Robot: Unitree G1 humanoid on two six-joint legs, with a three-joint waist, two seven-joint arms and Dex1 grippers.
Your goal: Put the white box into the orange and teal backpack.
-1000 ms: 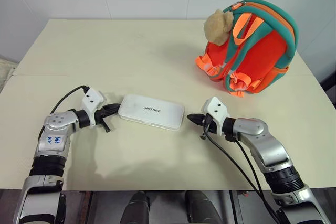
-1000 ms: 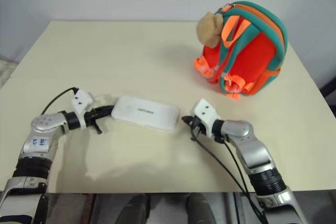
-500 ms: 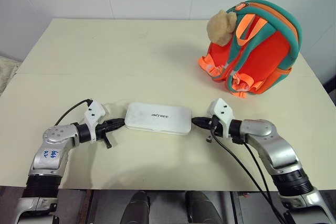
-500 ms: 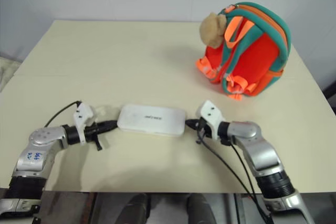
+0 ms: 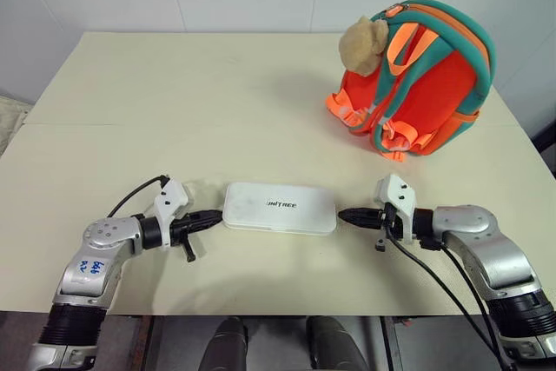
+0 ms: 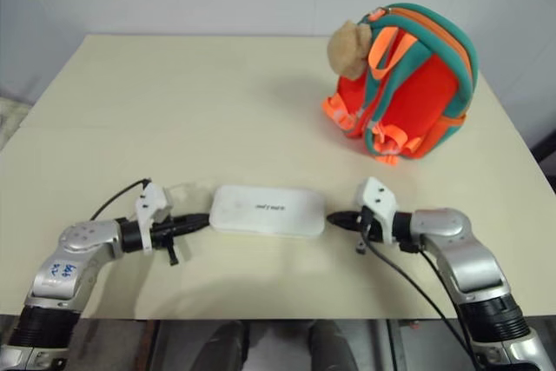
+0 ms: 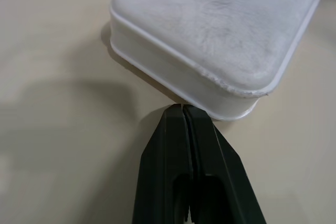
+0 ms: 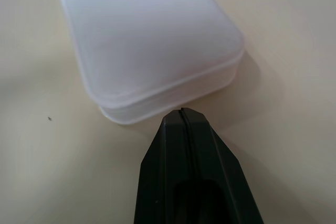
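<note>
The white box [image 5: 280, 208] lies flat on the table near its front edge, lettering up. My left gripper [image 5: 219, 215] is shut, its tips against the box's left end; in the left wrist view the shut tips [image 7: 182, 109] meet the box's [image 7: 210, 30] lower rim. My right gripper [image 5: 342, 215] is shut too, its tips at the box's right end, and the right wrist view shows them [image 8: 182, 113] close to the box [image 8: 142, 40]. The orange and teal backpack [image 5: 417, 84] stands upright at the back right, a tan plush bear [image 5: 363, 43] hanging on it.
The cream table [image 5: 191, 102] is bare apart from these things. Its front edge [image 5: 261, 312] runs just below both arms. A black cable [image 5: 434, 288] trails from my right wrist, another from my left [image 5: 130, 197]. White walls stand behind the table.
The box has slid to the right and toward the front edge and now lies square. Both grippers came along with it, staying at its two ends.
</note>
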